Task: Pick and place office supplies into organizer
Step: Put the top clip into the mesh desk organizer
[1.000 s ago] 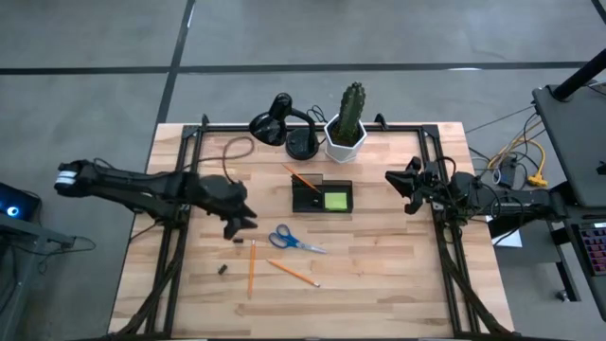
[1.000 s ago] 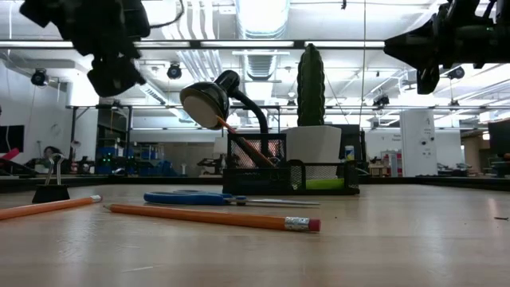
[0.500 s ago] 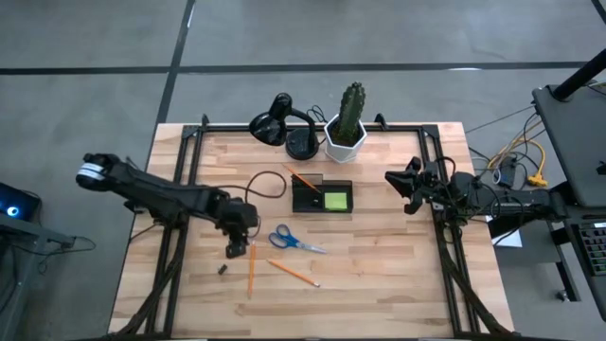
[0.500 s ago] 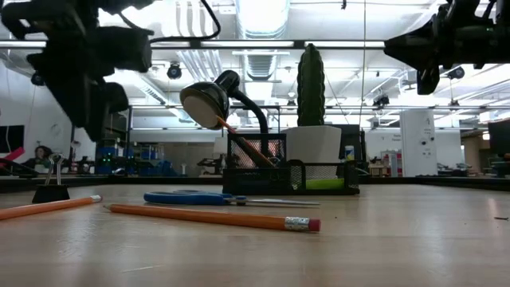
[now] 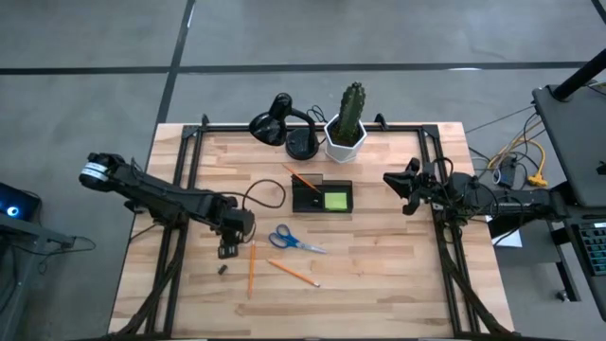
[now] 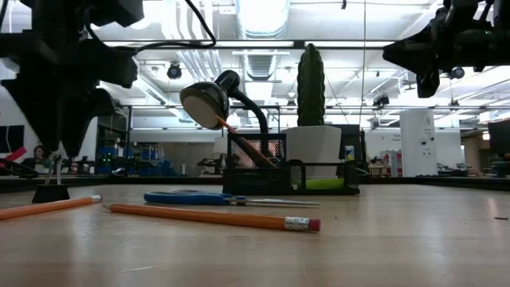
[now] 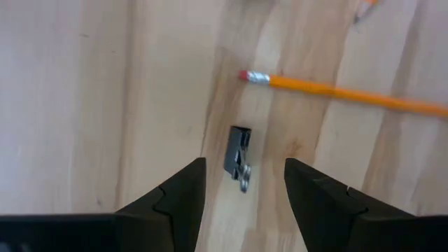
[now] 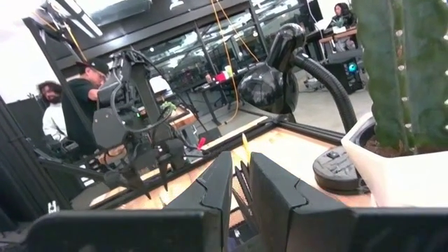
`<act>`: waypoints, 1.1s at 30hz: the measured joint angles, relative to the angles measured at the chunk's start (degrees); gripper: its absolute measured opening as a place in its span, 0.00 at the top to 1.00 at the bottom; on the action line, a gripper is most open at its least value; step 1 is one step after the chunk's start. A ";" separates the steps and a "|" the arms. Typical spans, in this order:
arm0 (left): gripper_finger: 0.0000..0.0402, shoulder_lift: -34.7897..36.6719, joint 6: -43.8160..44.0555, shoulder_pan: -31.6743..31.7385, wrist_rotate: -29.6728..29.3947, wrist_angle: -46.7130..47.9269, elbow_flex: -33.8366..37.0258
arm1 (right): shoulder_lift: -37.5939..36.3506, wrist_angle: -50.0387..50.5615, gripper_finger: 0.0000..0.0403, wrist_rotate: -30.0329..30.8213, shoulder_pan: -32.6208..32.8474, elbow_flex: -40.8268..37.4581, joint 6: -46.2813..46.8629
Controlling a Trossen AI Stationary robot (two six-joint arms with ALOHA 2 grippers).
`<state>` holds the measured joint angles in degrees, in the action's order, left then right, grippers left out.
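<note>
My left gripper points down with its fingers open above a small dark binder clip lying on the table. The clip shows between the fingertips in the left wrist view, and nothing touches it. An orange pencil lies just beyond the clip, and a second one to its right. Blue-handled scissors lie flat at mid-table. The black organizer holds a green sticky pad and a leaning pencil. My right gripper hovers level at the right, its fingers shut to a narrow slit and holding nothing.
A black desk lamp and a cactus in a white pot stand at the far edge behind the organizer. A loop of dark cable trails from the left arm. Bare wood lies along the near edge and at the right.
My left gripper has moved toward the table's near edge and come down, tipping from a slant to pointing almost straight down over the binder clip. Its fingers have stayed open. The cable loop has followed the arm.
</note>
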<state>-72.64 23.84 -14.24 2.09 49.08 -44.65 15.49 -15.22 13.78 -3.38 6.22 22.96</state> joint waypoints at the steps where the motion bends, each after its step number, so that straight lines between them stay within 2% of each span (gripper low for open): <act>1: 0.56 -0.37 -1.52 -0.13 0.68 0.19 0.01 | 0.16 0.10 0.89 0.02 -0.02 0.00 0.00; 17: 0.56 -8.59 -3.33 -0.22 0.87 0.69 0.03 | 0.80 0.04 0.89 0.02 -0.01 0.00 0.02; 33: 0.56 -6.06 -3.24 -0.22 0.91 0.69 -0.25 | 0.84 0.06 0.89 0.02 0.00 0.00 0.02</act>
<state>-78.70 20.60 -14.46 3.00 49.77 -44.91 16.34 -15.16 13.80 -3.38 6.22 22.98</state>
